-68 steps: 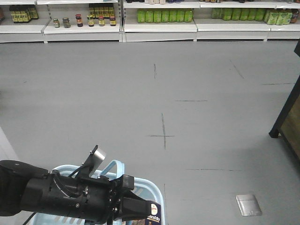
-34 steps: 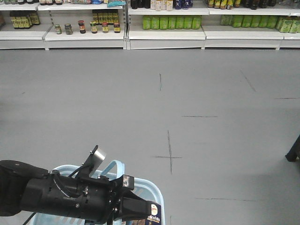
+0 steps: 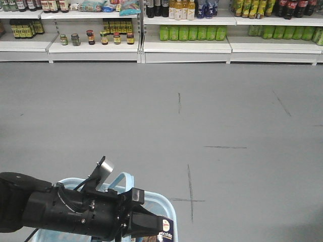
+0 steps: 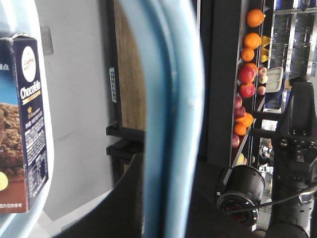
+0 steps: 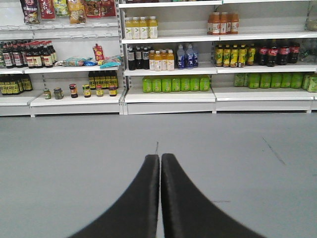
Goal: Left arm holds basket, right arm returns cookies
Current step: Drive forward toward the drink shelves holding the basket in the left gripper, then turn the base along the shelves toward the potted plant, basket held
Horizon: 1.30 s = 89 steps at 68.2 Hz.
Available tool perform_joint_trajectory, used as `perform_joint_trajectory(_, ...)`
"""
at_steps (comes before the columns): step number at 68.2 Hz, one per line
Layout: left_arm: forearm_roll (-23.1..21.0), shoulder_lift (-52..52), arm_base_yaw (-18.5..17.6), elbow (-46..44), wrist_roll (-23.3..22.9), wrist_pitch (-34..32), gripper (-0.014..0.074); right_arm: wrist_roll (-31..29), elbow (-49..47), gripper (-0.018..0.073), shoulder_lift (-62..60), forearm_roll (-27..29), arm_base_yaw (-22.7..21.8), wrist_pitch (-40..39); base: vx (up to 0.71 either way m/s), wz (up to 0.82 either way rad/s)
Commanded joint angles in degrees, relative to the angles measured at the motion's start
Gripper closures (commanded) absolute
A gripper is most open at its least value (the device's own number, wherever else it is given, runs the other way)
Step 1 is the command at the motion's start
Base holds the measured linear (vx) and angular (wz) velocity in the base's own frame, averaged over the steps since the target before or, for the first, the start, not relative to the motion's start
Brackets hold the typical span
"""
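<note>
Two arms, different jobs: left hand looks clamped on the basket handle to carry it, cookie box standing inside. Right hand is pressed together, empty, facing the far shelves.

The left arm lies low in the lower left of the front view. It is a bulky black cylinder running almost level from the left edge toward the centre. Thin cables loop over its top, and a small silver-grey tab sticks up from it, tilted to the right. The left gripper tapers to a black point aimed right and slightly down.

In the left wrist view, dark finger bodies at the bottom sit close on both sides of the handle of the basket.

In the right wrist view, the right gripper rises from the bottom centre. Its two long, flat wedge fingers are pressed together along a thin seam, with nothing between them.
</note>
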Motion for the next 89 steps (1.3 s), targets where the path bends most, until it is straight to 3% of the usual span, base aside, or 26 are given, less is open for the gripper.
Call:
perform_joint_trajectory(1,-3.2,-2.3,0.0,-1.1,0.5,3.7,0.0604,0.0,-0.1,0.0568,-0.5,-0.4,0.1,-4.1,0.41,0.03)
perform_joint_trajectory(89,-3.2,-2.3,0.0,-1.1,0.5,3.7,0.0604,0.0,-0.1,0.0568,-0.5,-0.4,0.1,-4.1,0.39,0.01)
